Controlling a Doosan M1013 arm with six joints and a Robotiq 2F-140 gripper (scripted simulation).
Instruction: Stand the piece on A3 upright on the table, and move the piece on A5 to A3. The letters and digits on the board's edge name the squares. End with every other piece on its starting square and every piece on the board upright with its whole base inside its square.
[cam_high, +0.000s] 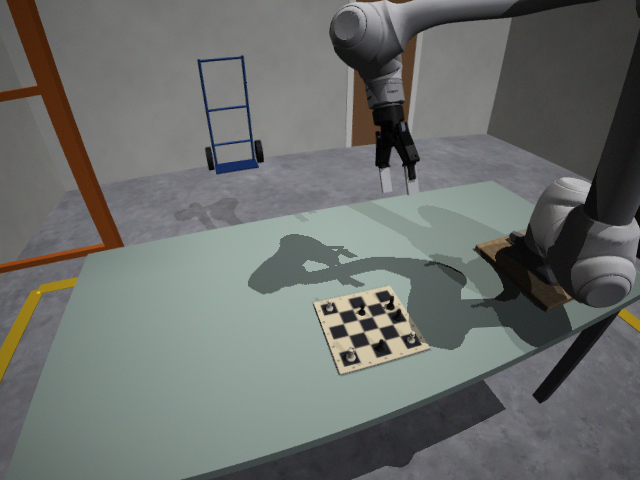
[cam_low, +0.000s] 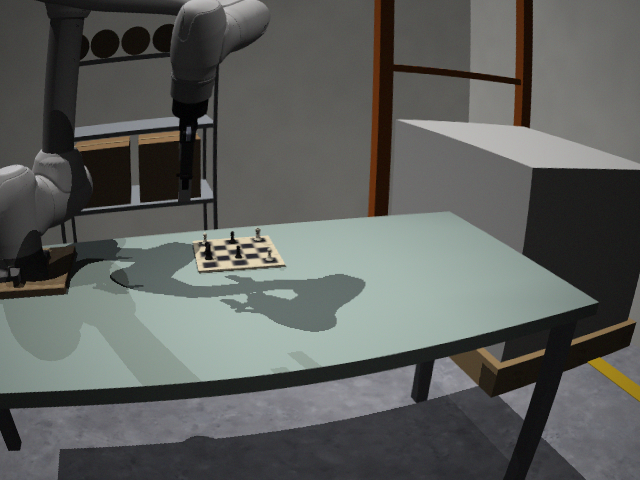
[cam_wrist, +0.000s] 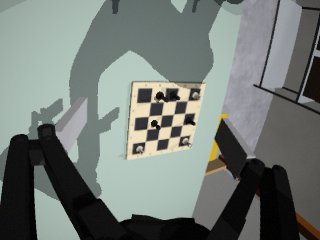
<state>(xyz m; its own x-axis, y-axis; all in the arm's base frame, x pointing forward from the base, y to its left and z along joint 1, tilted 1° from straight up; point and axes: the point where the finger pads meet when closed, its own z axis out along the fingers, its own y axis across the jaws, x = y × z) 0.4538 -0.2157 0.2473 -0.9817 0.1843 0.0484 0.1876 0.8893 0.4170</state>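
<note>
Nearest the top camera, the pale green table (cam_high: 155, 330) carries a small chessboard (cam_high: 345, 367) set toward the arm's side. Three white pieces (cam_high: 350, 354) occupy corner squares, and three dark pieces (cam_high: 361, 310) cluster toward the far and right part of the board, with a fourth at the middle of its near edge. One dark piece (cam_high: 397, 315) near the right edge appears to lie tilted; it may be the A3 piece to be stood upright, though the edge letters are too small to read, so A3 and A5 cannot be told apart with certainty.

The gripper (cam_high: 397, 180) hangs high above the table, roughly over the board, fingers spread fully and holding nothing. The wooden base plate (cam_high: 488, 249) of the arm sits at the right.

Risk, as a judgement: the pieces stand close together, so wide-spread fingers descending on one could knock its neighbour; a tilted piece may roll or slip when pinched off-centre. Misreading the squares would send the wrong piece to A3.

Open room: broad bare table lies left of the board for setting a piece down; the board's right side is nearer the table edge and the arm's base. Farther back stand a blue hand truck (cam_high: 227, 109) and an orange frame (cam_high: 62, 118).
</note>
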